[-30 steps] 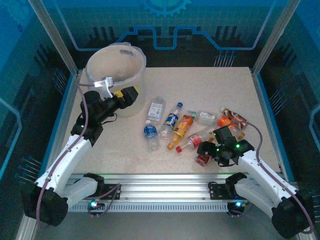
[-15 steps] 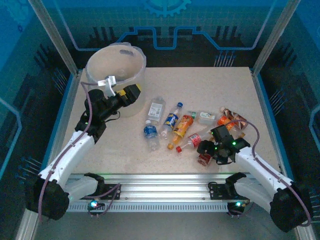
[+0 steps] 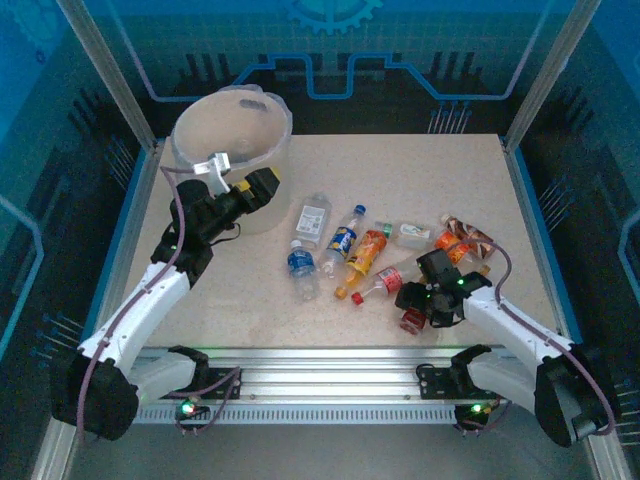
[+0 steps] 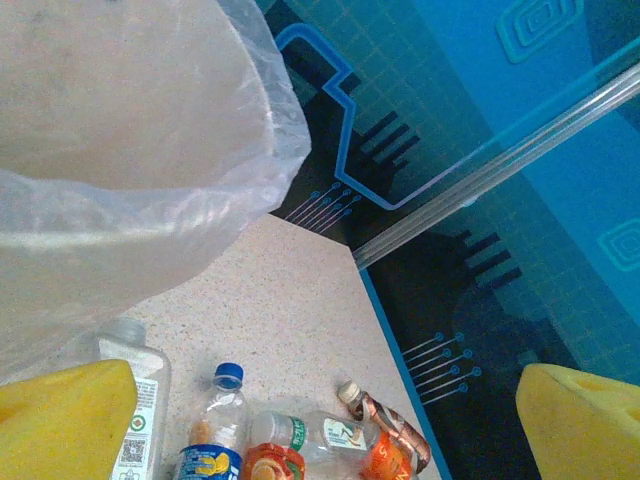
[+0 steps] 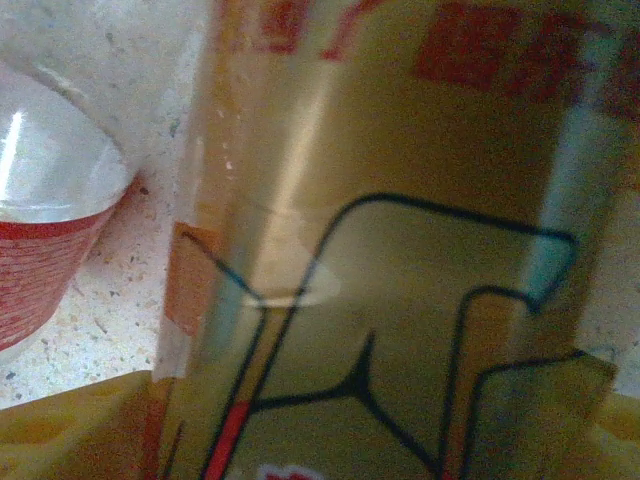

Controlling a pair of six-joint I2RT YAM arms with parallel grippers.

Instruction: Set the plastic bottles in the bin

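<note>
While the large round translucent whitish bin [image 3: 283, 140] stands at ten o'clock on the speckled beige counter [image 3: 420, 180], the left tool [image 3: 258, 187] hangs just beside its wall at four o'clock, yellow fingers [image 4: 62, 415] wide apart and empty. The small plastic bottles [image 3: 365, 252] lie on their sides from the counter's centre out toward three o'clock, well apart from the bin. At four o'clock the right tool [image 3: 418, 305] sits low over an amber-labelled plastic bottle [image 5: 400, 250], whose body lies between the yellow pads [image 5: 70, 430]; whether the pads already press it cannot be told.

Step in hand, as judged: securing this bottle. The next move calls for a firm clamp across the body, a lift clear of the red-labelled clear bottle [image 5: 50, 230] just beside it at nine o'clock, and a long carry toward ten o'clock, above the rim.

Count: one bin, two tools, at least nine bottles on the counter; any beneath the right arm are hidden.
</note>
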